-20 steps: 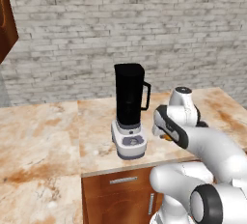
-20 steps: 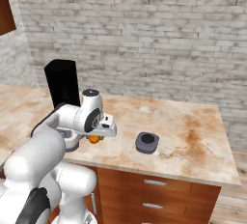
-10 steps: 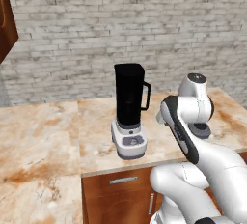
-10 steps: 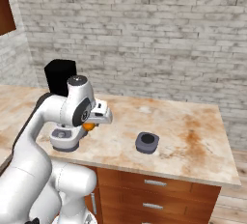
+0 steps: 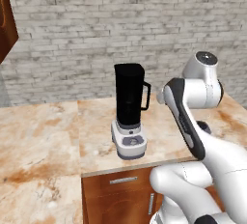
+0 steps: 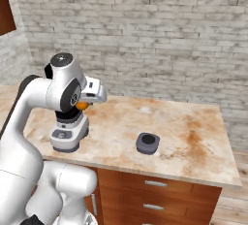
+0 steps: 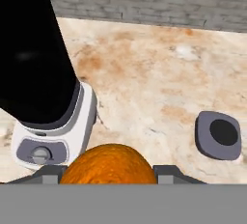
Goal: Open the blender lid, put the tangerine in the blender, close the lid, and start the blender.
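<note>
The tangerine sits low in the hand view with my gripper shut on it. From the right base view, the gripper hangs above the counter with the tangerine higher than the blender's base; my arm hides the jar there. The blender stands upright near the counter's front edge, its black jar uncovered at the top. The blender lid lies flat on the counter to the blender's right, also the grey lid in the hand view.
A marble counter runs along a grey brick wall, with wooden drawers under its front edge. My white arm fills the right of the left base view. Bare counter stretches left of the blender.
The gripper has risen from the counter with the tangerine and swung left toward the blender. The lid and blender have stayed put.
</note>
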